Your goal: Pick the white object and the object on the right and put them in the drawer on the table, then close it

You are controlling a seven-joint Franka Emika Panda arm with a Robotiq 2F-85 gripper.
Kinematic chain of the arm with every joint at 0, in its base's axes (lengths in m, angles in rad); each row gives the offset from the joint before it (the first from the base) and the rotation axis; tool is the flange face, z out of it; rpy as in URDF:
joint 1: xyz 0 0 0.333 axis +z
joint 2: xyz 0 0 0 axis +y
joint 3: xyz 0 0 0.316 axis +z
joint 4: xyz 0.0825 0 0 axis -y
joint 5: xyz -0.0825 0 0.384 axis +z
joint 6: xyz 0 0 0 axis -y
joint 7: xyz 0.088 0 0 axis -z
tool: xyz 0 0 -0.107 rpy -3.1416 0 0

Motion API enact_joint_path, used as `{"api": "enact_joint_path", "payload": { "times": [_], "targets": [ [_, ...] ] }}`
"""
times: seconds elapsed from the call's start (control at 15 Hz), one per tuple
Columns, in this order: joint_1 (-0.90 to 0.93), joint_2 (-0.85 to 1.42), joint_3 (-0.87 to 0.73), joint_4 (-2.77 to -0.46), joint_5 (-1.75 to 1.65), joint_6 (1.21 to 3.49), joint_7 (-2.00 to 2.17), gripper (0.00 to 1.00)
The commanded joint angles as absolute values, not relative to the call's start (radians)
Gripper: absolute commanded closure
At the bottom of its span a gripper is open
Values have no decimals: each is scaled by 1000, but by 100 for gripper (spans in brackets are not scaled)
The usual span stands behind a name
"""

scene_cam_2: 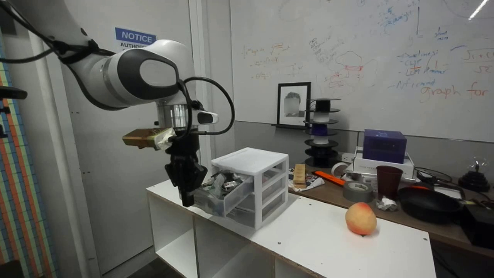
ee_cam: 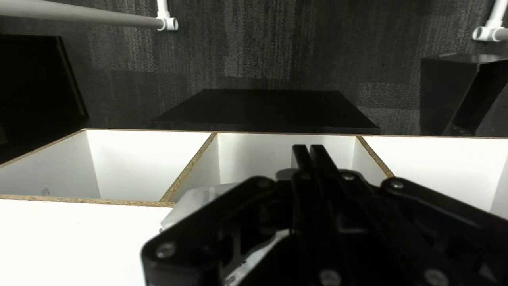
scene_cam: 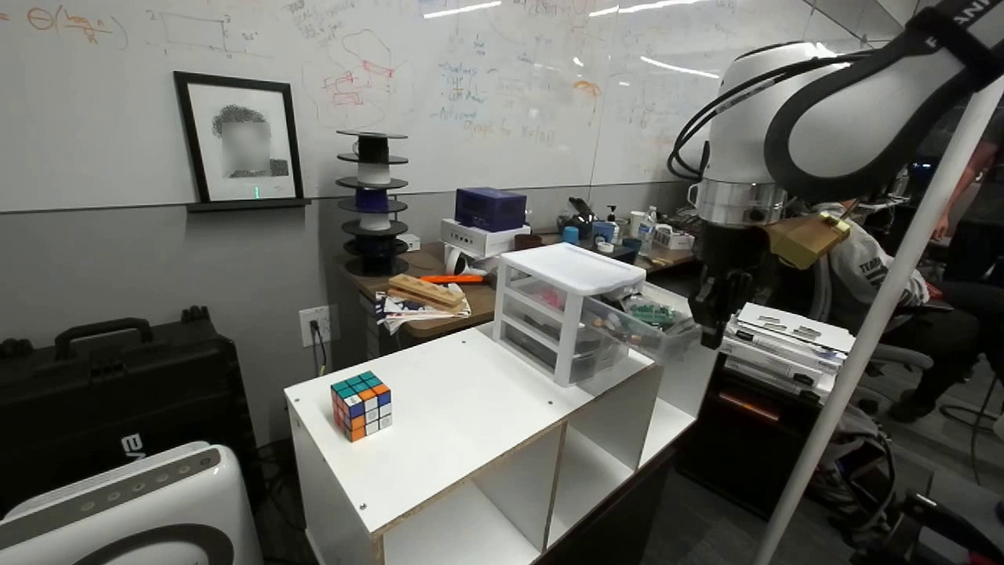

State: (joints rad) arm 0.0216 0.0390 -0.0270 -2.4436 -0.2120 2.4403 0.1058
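You have one black two-fingered gripper (ee_cam: pixel 309 149), its two fingers clenched together and pointing down just beside the front of one clear plastic drawer (scene_cam_2: pixel 238 195); you cannot tell whether they touch it. That drawer, the top one, stands pulled out from a white boxy plastic chest (scene_cam: pixel 570 322) of three tiers, and holds a jumble of small things (scene_cam_2: pixel 220 186), too mixed to count. The chest stands on one white rectangular table (scene_cam: pixel 455 431), where your wrist view shows three open cubbies (ee_cam: pixel 258 155). Farther along its top, you see one multicoloured puzzle cube (scene_cam: pixel 361 405) in an exterior view and one round orange-yellow fruit (scene_cam_2: pixel 361 219) in an exterior view; you cannot tell whether they share a spot. Beside the table, on one brown desk (scene_cam_2: pixel 327 195), you count one dark red cup (scene_cam_2: pixel 388 180), one roll of grey tape (scene_cam_2: pixel 357 192) and one black pan (scene_cam_2: pixel 428 206).
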Motion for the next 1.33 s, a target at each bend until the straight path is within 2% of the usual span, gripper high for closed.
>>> {"api": "enact_joint_path", "payload": {
  "times": [0.0, 0.53, 1.27],
  "targets": [
    [18, 99, -28, -2372, -351, 2449, 216, 89],
    [19, 120, -40, -2303, -488, 2526, 358, 89],
    [26, 202, -71, -2202, -449, 2577, 342, 91]
  ]
}}
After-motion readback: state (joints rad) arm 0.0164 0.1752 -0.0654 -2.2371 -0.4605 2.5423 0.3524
